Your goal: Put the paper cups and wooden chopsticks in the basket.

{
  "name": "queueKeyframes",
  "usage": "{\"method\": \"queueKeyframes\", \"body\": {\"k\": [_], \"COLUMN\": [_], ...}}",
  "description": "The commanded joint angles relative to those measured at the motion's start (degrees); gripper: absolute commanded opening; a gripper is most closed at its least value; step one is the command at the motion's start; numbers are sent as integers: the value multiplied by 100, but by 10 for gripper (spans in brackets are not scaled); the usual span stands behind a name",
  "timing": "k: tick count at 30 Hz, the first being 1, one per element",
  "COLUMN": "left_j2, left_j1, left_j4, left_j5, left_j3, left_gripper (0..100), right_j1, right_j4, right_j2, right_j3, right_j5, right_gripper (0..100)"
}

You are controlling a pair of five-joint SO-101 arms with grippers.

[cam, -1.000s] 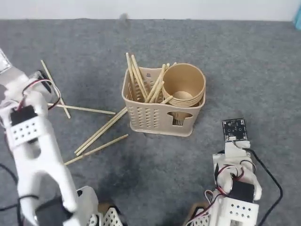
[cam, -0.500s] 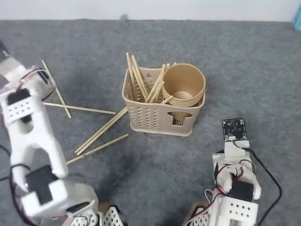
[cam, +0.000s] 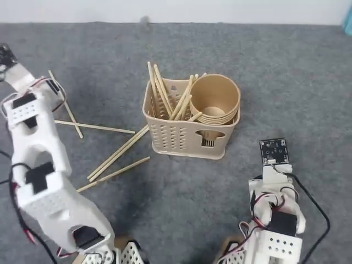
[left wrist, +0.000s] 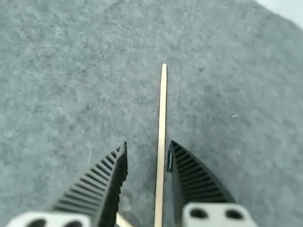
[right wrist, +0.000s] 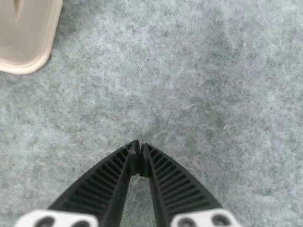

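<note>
At the far left of the carpet (cam: 286,66), the left gripper (left wrist: 146,158) stood spread astride a loose chopstick (left wrist: 162,113), not yet pinching it. Step judged: collecting strays; paper cups (cam: 215,99) already sat in the basket (cam: 181,140). Next move needs a square close, then a lift. Right gripper (right wrist: 138,161) was pressed together, empty.

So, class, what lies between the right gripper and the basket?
Only bare carpet lies between the shut right gripper and the near corner of the basket, as the right wrist view shows.
</note>
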Motion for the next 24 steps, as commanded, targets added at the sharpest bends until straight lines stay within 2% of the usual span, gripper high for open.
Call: {"method": "queueKeyframes", "body": {"k": [1, 9, 18, 24], "left_j2": [273, 1521, 3604, 4853], "left_j1": [44, 53, 211, 396], "left_j4": [53, 53, 70, 1108], "left_j5": [70, 70, 308, 316], "left_j3": [-760, -1991, -4127, -5991], "left_gripper": [137, 137, 137, 137], "right_j1": [-4, -4, -13, -13], "right_j4": [66, 75, 75, 75], "right_j2": [-66, -66, -66, -66], "right_j3": [-62, -62, -62, -62], "right_j5": [44, 62, 62, 62], "right_gripper": [6, 6, 6, 6]}}
